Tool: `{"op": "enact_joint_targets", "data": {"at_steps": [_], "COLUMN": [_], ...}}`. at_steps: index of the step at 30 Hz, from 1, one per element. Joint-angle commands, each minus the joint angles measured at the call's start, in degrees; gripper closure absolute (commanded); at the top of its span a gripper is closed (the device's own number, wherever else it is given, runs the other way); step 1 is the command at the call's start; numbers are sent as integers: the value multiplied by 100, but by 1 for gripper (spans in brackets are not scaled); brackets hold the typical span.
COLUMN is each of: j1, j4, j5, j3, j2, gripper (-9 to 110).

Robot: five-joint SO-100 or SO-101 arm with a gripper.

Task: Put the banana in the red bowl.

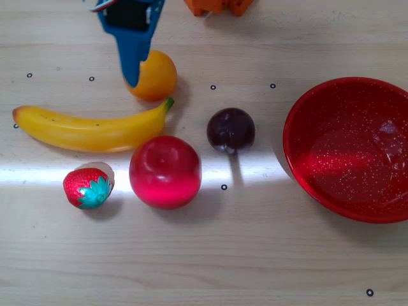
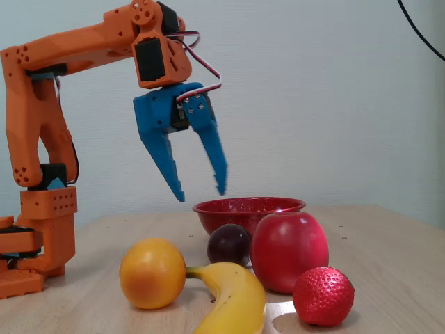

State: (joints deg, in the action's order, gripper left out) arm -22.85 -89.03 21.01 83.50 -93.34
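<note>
The long yellow banana [image 1: 89,131] lies on the table at the left, its green stem tip toward the orange fruit; in the fixed view the banana [image 2: 233,299] points at the camera. The wide red speckled bowl [image 1: 319,102] sits empty at the right edge, and the same bowl [image 2: 243,207] stands behind the fruits in the fixed view. My blue gripper [image 2: 201,193] hangs open in the air well above the table, empty. From overhead the gripper [image 1: 132,80] reaches down over the left side of the orange fruit, above and short of the banana.
An orange ball-like fruit [image 1: 153,75] lies just beyond the banana. A red apple [image 1: 165,171], a dark plum [image 1: 231,129] and a strawberry [image 1: 87,187] crowd the banana's near side. The orange arm base [image 2: 38,229] stands at the left in the fixed view.
</note>
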Motion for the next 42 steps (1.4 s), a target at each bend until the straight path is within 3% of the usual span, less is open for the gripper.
{"op": "enact_joint_targets", "data": {"at_steps": [1,8,21,42], "j1": [-246,-747,-1151,-1283], "j4": [-141,-211,387,519], "j5": [281,501,501,193], "j3": [-686,-1380,-2215,-2619], "j2": [-44,905,2259,3331], "gripper": [77,58,46,45]}}
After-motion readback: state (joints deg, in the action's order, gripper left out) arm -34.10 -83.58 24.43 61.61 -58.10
